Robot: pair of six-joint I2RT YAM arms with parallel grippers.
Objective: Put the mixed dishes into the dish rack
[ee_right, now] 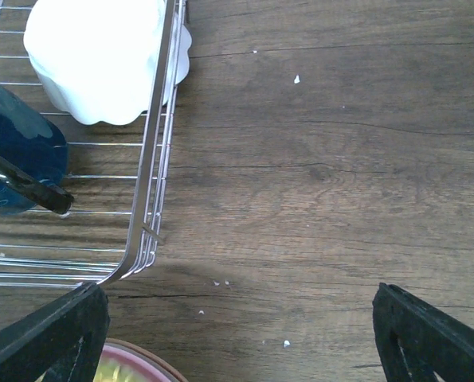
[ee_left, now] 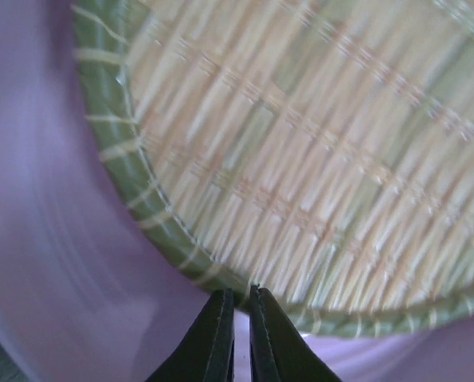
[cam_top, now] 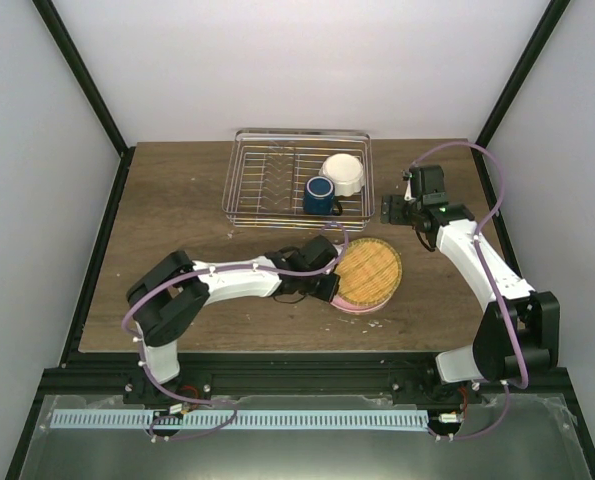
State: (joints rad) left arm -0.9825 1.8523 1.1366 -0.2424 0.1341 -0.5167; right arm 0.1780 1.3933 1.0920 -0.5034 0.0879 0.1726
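L end effector [ee_left: 241, 293] pinched shut at rim of ribbed yellow-lime plate [ee_left: 316, 159]; R end effector [ee_right: 238, 293] open.

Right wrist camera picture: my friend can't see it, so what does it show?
A corner of the silver dish rack holds a white scalloped bowl and a dark blue mug, seen from above. Brown wooden table fills the right side, and the black jaws stand wide open at the bottom corners.

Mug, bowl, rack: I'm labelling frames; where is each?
dark blue mug [cam_top: 320, 190], top external view, its open top.
white bowl [cam_top: 344, 173], top external view, its middle.
dish rack [cam_top: 255, 178], top external view, bare left wires.
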